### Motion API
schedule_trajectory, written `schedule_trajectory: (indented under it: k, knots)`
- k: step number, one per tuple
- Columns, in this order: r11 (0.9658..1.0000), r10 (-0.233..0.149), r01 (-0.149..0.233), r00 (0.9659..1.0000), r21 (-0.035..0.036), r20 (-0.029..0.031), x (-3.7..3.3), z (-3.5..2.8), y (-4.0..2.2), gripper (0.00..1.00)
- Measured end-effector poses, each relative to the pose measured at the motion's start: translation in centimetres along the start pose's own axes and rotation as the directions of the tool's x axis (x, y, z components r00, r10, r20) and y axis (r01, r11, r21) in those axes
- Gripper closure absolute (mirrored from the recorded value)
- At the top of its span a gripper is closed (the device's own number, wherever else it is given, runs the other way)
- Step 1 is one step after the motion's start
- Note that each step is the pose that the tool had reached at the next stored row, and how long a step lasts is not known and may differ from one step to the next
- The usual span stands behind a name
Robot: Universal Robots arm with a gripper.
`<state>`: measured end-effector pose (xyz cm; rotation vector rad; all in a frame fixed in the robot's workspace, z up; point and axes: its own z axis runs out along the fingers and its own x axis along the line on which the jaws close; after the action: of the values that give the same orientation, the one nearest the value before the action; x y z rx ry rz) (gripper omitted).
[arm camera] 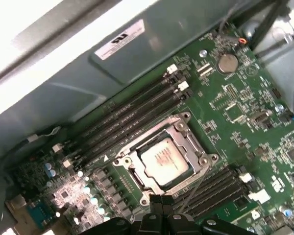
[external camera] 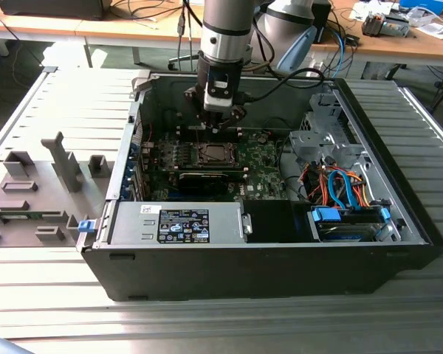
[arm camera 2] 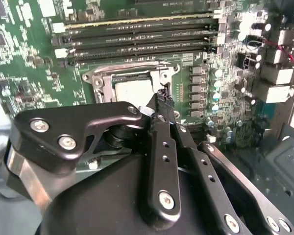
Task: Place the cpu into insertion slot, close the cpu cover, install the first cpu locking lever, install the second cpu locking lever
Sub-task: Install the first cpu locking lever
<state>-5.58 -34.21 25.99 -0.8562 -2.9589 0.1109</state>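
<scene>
The small flat square cpu with its dull silver-grey metal top point(arm camera: 165, 161) already lies in the small square insertion slot with the silver metal rim point(arm camera: 137, 177) on the green circuit board point(arm camera: 245, 105), and the thin silver metal cpu cover frame point(arm camera: 183, 132) appears to lie down around it, the chip showing through the square cut-out. In the exterior view the socket sits at about 9 o'clock of the open black computer case point(external camera: 280, 258), which rests on the ribbed metal desk point(external camera: 59, 310).

The black end effector point(arm camera 2: 162, 94) hangs just above the socket's edge. In the second wrist view its fingertips look drawn together to a narrow point with nothing clearly between them; whether they grip a thin wire lever I cannot tell.

Judged from this, the risks sit at the socket rim. A tip coming down slightly off could push on the cover frame or the chip top instead of a locking lever and shift or scratch them. A lever that slips from the narrow tips could spring back. The long black memory slots point(arm camera: 137, 110) run just beside the socket at about 11 o'clock in the first wrist view, so a sideways sweep could strike them or the small components point(arm camera: 105, 188) near the rim.
</scene>
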Motion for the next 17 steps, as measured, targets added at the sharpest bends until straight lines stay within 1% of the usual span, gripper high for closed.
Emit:
schedule_trajectory:
  k: [2,3,4,6,8,10,15,17]
  knots:
    - [0.9991,-0.043,0.043,0.9991,-0.0002,0.0026,-0.01,0.0,0.0,0.89]
    - [0.9945,-0.105,0.105,0.9945,0.0,0.0063,0.0,0.0,0.0,0.89]
    - [0.9906,-0.137,0.137,0.9906,-0.0008,0.008,-0.01,0.01,0.0,0.89]
    - [0.9832,-0.182,0.182,0.9832,-0.0034,0.0095,0.0,0.0,0.0,0.89]
    - [0.9806,-0.196,0.196,0.9806,-0.003,0.0104,0.0,0.0,0.0,0.89]
    - [0.9797,-0.201,0.201,0.9796,-0.0025,0.0108,-0.01,0.0,-0.01,0.89]
    - [0.9792,-0.203,0.203,0.9792,-0.0025,0.011,0.0,0.0,0.0,0.89]
    - [0.9792,-0.203,0.203,0.9792,-0.0041,0.0105,0.0,0.01,0.01,0.89]
